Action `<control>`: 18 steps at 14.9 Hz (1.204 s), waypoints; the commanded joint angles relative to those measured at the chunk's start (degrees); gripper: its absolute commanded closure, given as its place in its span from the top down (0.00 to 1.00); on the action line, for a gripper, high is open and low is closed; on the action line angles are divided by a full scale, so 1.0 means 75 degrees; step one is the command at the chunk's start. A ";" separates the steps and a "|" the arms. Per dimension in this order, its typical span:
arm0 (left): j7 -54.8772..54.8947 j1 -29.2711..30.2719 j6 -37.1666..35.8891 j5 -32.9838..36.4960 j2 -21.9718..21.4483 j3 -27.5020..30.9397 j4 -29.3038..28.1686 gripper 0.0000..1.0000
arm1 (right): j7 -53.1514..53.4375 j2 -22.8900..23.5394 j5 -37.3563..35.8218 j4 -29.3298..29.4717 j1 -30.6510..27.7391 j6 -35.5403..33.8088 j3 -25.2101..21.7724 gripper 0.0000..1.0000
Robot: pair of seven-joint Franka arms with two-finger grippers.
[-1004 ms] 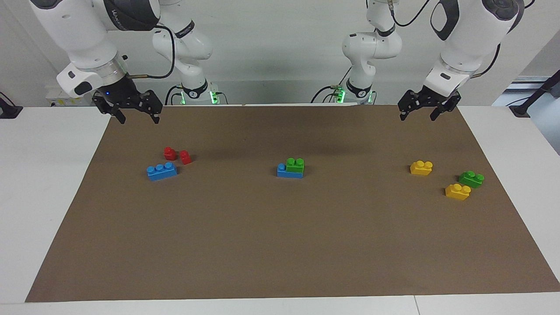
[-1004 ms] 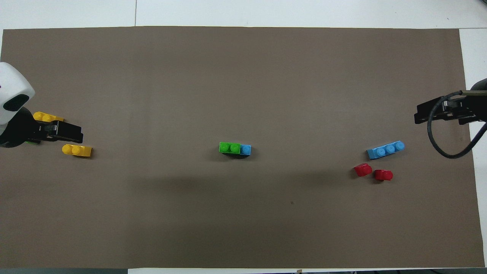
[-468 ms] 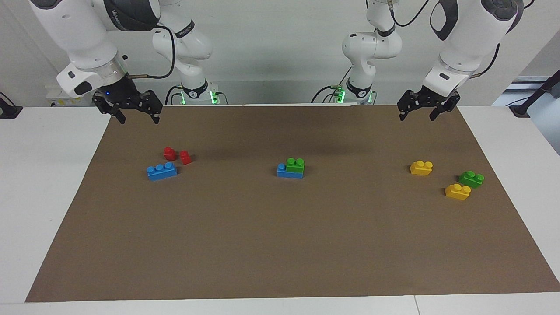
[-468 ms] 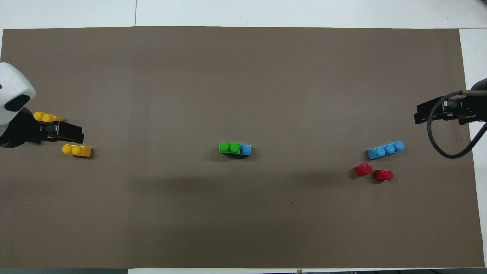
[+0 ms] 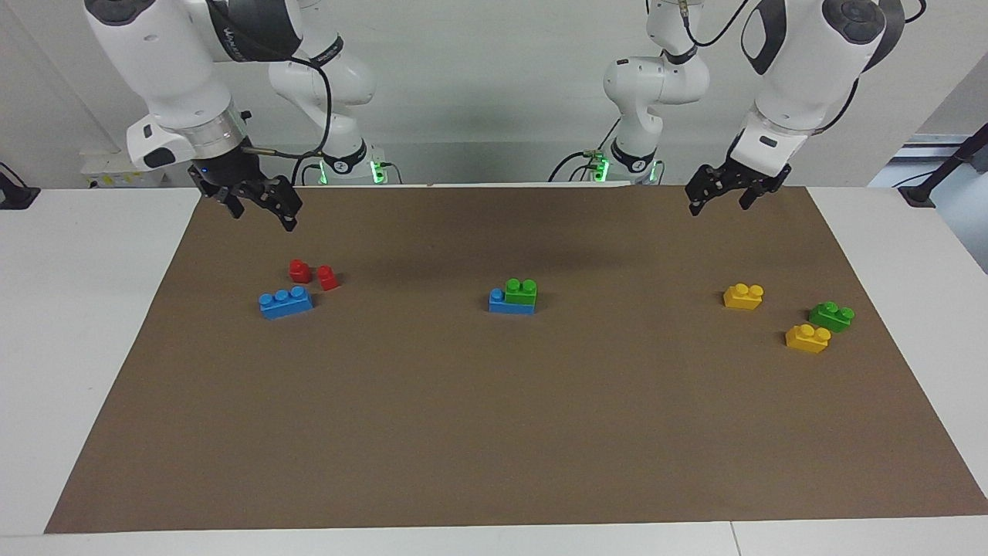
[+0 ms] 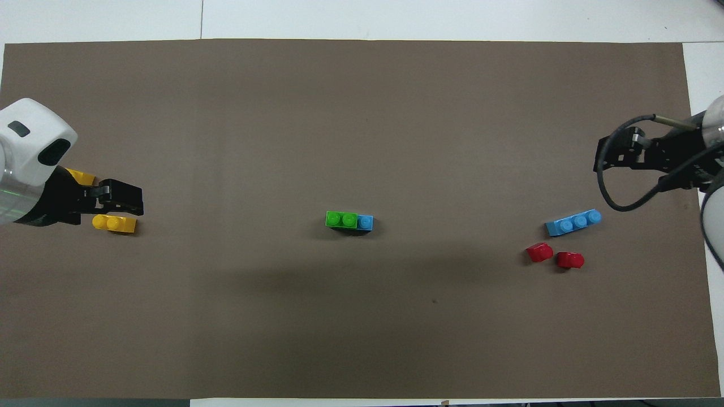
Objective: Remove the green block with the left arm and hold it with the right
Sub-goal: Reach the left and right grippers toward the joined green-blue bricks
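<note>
A green block (image 5: 522, 290) (image 6: 341, 219) with two studs sits pressed onto a blue brick (image 5: 505, 306) (image 6: 366, 222) in the middle of the brown mat. My left gripper (image 5: 719, 205) (image 6: 121, 198) hangs open in the air over the mat's left-arm end, with nothing between its fingers. At the right-arm end my right gripper (image 5: 262, 218) (image 6: 608, 158) is also raised, open and empty. Both are well away from the stacked pair.
At the left arm's end lie two yellow bricks (image 5: 743, 296) (image 5: 807, 338) and a second green brick (image 5: 831, 316). At the right arm's end lie a loose blue brick (image 5: 285, 302) and two red pieces (image 5: 299, 270) (image 5: 327, 277).
Both raised grippers have shifted a little toward the middle of the table, and the right one has turned. No brick has moved.
</note>
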 commanded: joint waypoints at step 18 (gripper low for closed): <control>-1.0358 -0.2194 0.2957 -0.0493 -0.0616 0.0056 -0.1867 1.00 | 0.7566 0.0301 0.2597 -0.2550 0.1809 0.4028 0.0063 0.98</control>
